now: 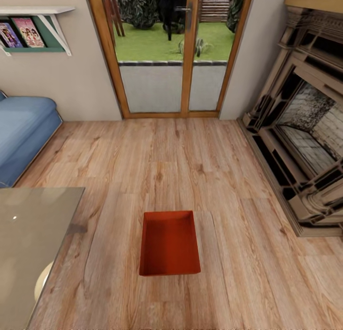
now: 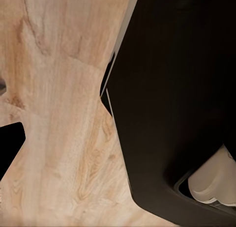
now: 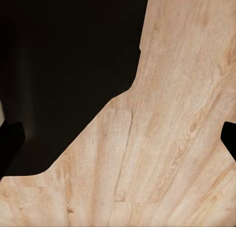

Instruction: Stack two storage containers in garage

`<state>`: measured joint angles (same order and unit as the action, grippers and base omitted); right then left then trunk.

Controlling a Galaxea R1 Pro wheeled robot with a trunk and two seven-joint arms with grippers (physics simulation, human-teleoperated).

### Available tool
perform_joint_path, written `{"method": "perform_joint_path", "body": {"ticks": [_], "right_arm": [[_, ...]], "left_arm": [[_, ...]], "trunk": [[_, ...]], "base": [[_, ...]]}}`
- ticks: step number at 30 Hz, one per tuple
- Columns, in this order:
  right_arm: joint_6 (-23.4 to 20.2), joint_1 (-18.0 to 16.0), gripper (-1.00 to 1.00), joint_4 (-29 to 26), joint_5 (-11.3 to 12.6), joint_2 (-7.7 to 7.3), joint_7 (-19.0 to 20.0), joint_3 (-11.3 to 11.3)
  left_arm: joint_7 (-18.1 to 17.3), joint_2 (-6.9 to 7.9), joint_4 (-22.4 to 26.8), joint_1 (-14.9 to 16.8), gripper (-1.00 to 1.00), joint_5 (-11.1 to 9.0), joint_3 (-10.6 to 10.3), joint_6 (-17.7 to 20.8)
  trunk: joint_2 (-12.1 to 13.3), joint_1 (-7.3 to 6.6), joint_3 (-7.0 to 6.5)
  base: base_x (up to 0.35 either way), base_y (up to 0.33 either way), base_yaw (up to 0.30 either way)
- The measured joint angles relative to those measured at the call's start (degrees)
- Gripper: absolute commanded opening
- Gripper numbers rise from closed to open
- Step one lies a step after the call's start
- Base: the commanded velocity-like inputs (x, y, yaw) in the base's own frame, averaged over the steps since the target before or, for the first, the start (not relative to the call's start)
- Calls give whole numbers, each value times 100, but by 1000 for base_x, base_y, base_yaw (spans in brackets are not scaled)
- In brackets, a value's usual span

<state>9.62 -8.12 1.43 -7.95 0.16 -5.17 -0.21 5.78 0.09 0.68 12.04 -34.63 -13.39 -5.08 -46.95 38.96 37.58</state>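
You're in the living room: one storage container sits open side up on the wood-plank floor, in front of the glass doors, between the glass desk and fireplace. Both grippers are spread open.

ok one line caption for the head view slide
Orange-red storage container on the living room's wood-plank floor, before glass doors.
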Motion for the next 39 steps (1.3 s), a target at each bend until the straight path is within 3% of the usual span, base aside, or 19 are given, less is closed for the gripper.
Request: {"method": "perform_joint_path", "body": {"ticks": [39], "right_arm": [[4,0,100,0,0,0,-2,-3]], "left_arm": [[0,0,0,0,100,0,-1,0]], "trunk": [[0,0,363]], "base": [[0,0,21]]}}
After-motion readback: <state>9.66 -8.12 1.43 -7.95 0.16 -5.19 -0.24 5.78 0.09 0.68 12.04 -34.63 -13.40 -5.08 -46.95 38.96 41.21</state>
